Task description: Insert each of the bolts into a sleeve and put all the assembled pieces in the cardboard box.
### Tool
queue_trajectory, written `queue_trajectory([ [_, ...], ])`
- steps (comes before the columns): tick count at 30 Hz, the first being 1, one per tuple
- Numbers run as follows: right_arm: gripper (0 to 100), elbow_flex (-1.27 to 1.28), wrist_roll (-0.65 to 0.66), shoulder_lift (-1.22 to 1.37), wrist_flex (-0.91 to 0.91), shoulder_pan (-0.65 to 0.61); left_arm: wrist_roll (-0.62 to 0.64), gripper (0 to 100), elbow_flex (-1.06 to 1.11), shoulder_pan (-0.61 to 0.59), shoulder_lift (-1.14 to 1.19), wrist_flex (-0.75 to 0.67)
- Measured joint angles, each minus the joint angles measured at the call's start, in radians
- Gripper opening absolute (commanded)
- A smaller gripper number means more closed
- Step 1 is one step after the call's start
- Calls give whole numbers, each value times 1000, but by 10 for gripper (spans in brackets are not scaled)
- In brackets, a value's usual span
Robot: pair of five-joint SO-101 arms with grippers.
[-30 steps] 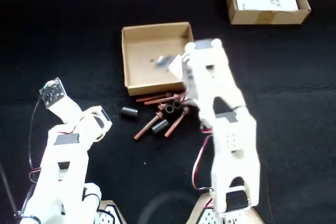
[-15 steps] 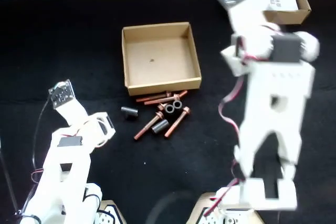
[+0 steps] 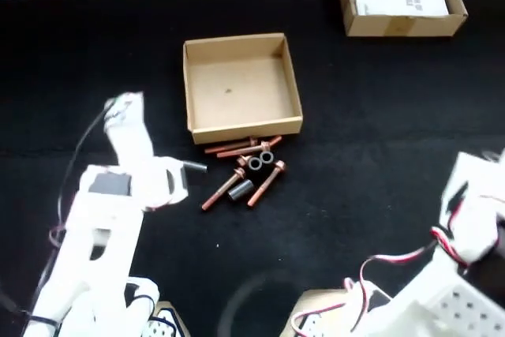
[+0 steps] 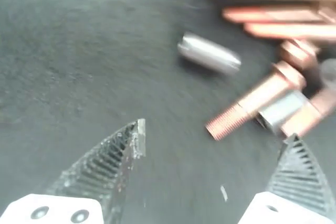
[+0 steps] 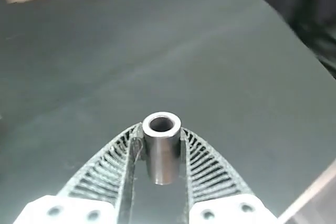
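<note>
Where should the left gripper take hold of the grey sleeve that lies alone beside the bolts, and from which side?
Probably across the middle of the sleeve, coming from above, one finger on each long side. It lies flat and apart from the bolts, so both sides are free. The left gripper is open.

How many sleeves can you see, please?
5 sleeves: one in the right gripper, one near the left gripper, two upright and one lying among the bolts; more possibly hidden.

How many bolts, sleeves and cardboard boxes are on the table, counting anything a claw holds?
Copper-coloured metal bolts: 5, one half hidden in the pile
Dark grey metal sleeves: 5, one in the right claw
Brown cardboard boxes: 2
Total: 12
</note>
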Motion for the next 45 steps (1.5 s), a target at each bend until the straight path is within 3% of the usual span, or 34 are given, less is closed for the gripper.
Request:
queue_trajectory([
  [5, 9, 362, 32, -192, -199, 172, -17, 386, -341, 186, 0, 288],
  [12, 9, 819, 115, -473, -465, 295, -17, 386, -459, 462, 110, 322],
  [20, 9, 1177, 192, -747, -628, 377, 57, 386, -760, 480, 597, 370],
  [29, 9, 1344, 212, -913, -677, 419, 58, 385, -1146, 502, 1099, 462],
  [32, 9, 1349, 212, -922, -677, 419, 58, 367, -1229, 503, 1208, 488],
  [38, 9, 1349, 212, -922, -677, 419, 58, 210, -1358, 502, 1341, 496],
  [45, 9, 1349, 212, -922, -677, 419, -29, 200, -1493, 503, 1452, 500],
])
